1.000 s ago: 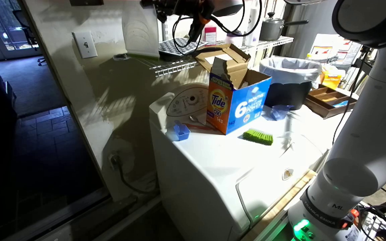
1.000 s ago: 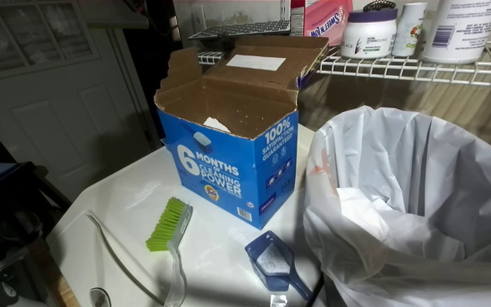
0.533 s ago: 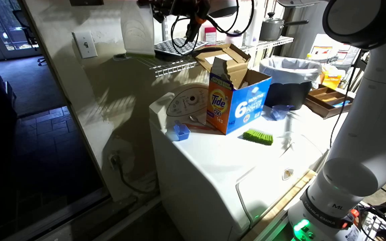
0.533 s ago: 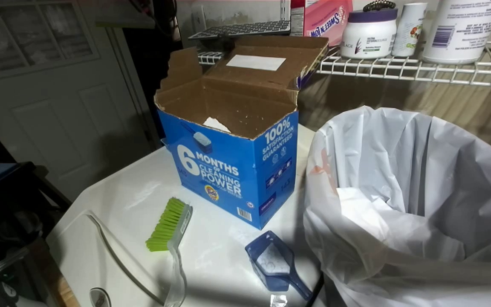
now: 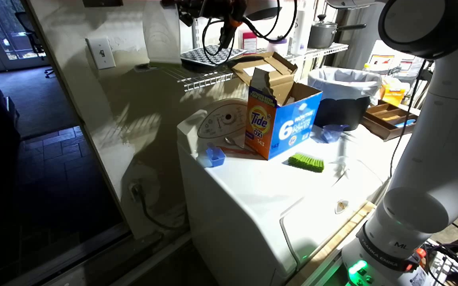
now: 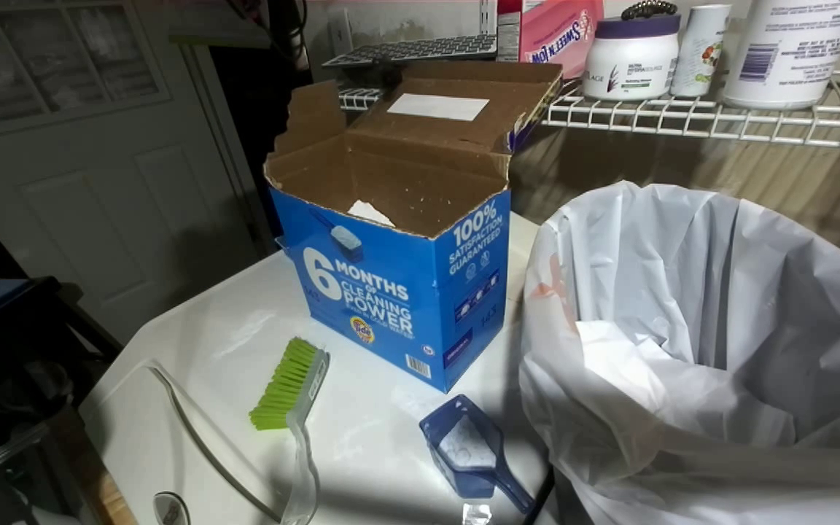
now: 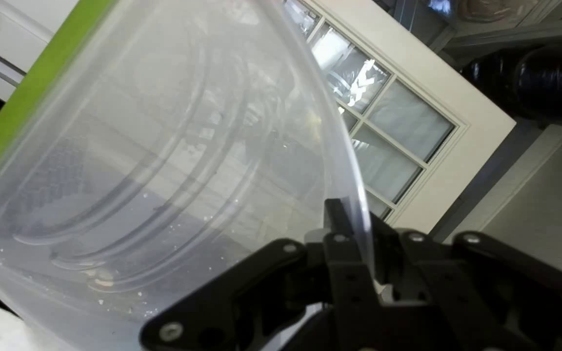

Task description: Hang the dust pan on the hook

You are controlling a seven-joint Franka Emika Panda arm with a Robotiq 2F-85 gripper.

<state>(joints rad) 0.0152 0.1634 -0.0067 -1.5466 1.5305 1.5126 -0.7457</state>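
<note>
The patchy cream-painted wall [image 5: 149,103] is the largest thing near me; pressing my load into it could lever that load free. Well below lies the broad white-enamelled laundry machine [image 5: 253,190], where anything I lose may land. The long white wire shelf [image 5: 207,80] looks near to me, and on the machine stands the orange-and-blue cardboard box [image 5: 278,123] with its lid back. The wide, translucent plastic dust pan [image 7: 173,161] with a green edge [image 7: 32,90] is up high with me, green edge down in both exterior views, and not yet hung, as far as I can see. A wide swing might clip the flat, dark, grid-topped tray [image 5: 197,57] on the shelf. My black metal gripper [image 7: 359,222] has its jaws drawn together on just the pan's thin rim, so a knock could twist or free it. The thin looped black cable [image 5: 261,35] could snag on the shelf. Pale, crumb-sized specks [image 7: 140,294] in the pan may spill if it tilts. The hook itself I cannot make out, so I could miss it altogether.
</note>
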